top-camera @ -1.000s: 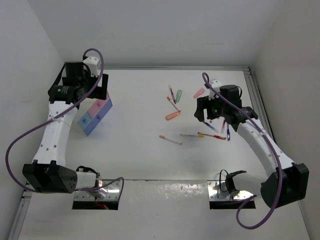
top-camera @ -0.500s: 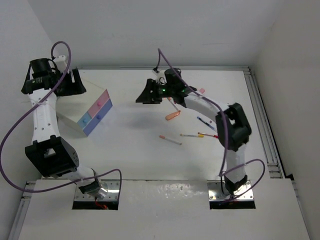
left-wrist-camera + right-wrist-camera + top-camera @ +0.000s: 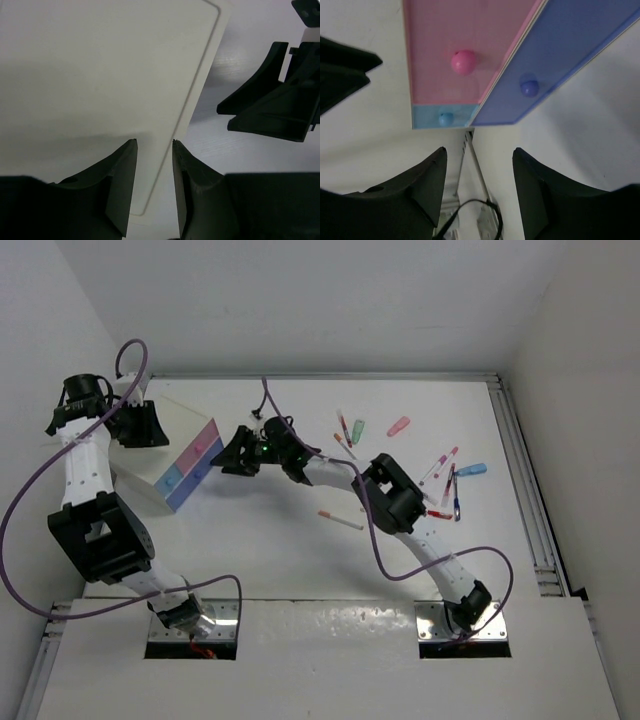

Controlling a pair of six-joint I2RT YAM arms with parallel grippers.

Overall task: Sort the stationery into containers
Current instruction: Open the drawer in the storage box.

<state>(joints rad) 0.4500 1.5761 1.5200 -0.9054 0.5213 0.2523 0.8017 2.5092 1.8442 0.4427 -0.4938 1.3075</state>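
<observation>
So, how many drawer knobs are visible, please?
3: pink knob on pink drawer, blue knob on blue drawer, light-blue knob on light-blue drawer. Others may be hidden.

Bare table (image 3: 270, 550) left of the pens (image 3: 341, 520); drawer box (image 3: 180, 445) under left gripper (image 3: 154, 142), with right gripper (image 3: 479, 150) beside its drawer fronts

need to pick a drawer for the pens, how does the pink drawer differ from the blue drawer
Colour: the pink drawer has a pink knob; the blue drawer has a blue knob.
Length: the pink drawer is shorter and shares its row with a light-blue drawer; the blue drawer runs the length of both.
Shared: each has one round knob and sits in the same white cabinet.
</observation>
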